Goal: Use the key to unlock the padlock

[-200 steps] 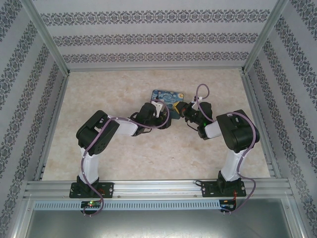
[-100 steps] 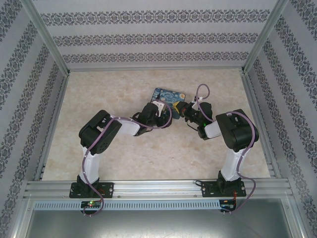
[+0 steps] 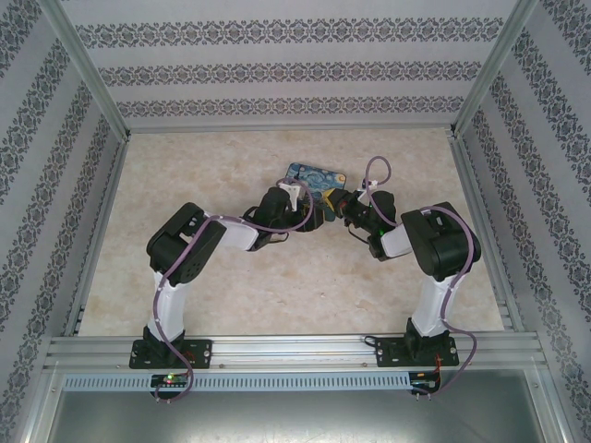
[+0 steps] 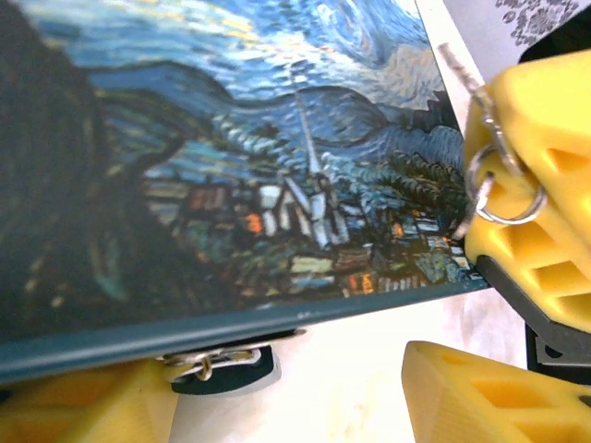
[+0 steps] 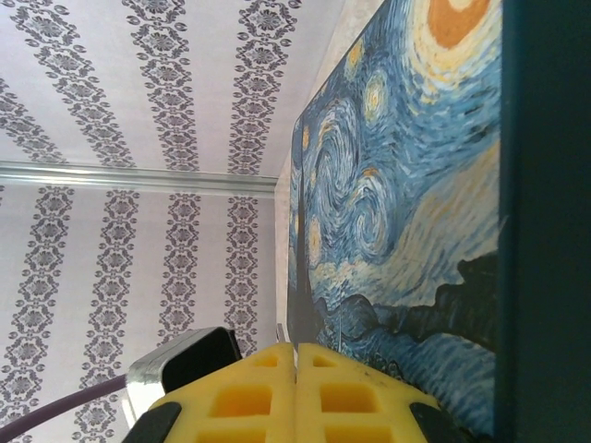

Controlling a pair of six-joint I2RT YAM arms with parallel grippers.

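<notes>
In the left wrist view, the padlock, dark with a silver rim, lies on the table against the near edge of a painted board, right beside my left finger. My left gripper is open, with bare table between its fingers. My right gripper is shut on the key. A thin metal tip pokes out between its pads. Its yellow fingers carry the key ring at the board's right edge. From above, the left gripper and right gripper nearly meet.
The board, printed with a blue starry night painting, lies flat mid-table just beyond both grippers. Patterned walls and aluminium rails close in the table on three sides. A dark, silver-edged object sits left of the right fingers.
The left wrist has crept a little farther toward the board. The right arm has not moved.
</notes>
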